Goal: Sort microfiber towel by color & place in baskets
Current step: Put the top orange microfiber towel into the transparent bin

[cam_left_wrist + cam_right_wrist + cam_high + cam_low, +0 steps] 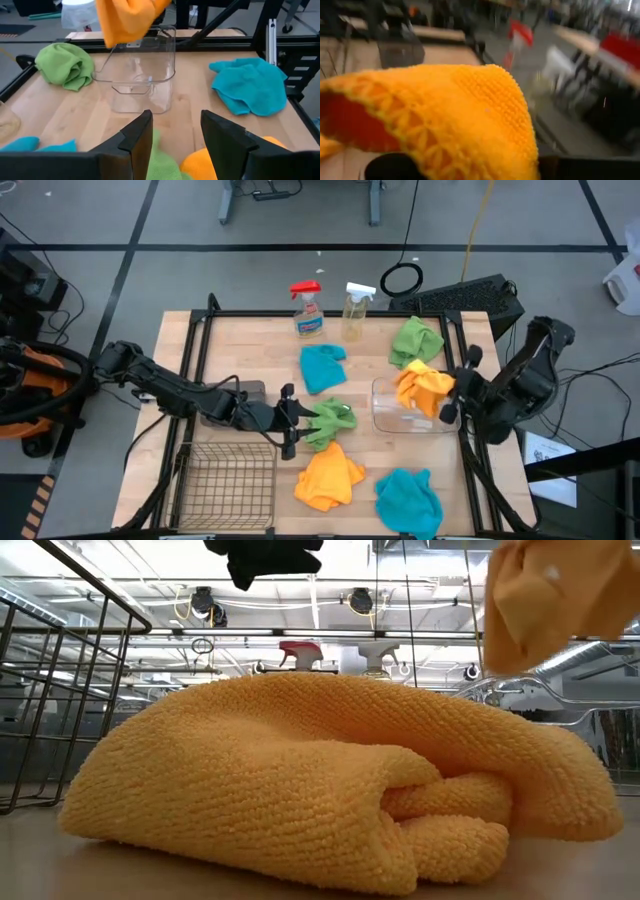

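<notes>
Right of centre from above, my right gripper [447, 402] clamped on an orange towel [424, 388] over the clear tub [384, 412], my left gripper [291, 420], fingers apart, beside a green towel [332, 420] at centre, wire basket [226, 482] lower left, at table height, second orange towel [330, 790] filling the frame, past my left fingers [136, 137], clear tub upper centre.

I see a light wooden desk [250, 355] with a black frame. At its far edge stand two spray bottles side by side: a clear one with a red trigger [308, 310], and a yellowish one with a white trigger [356, 311]. Behind them, on the grey floor: a black cable coil [401, 279] and a black box [470, 295].
</notes>
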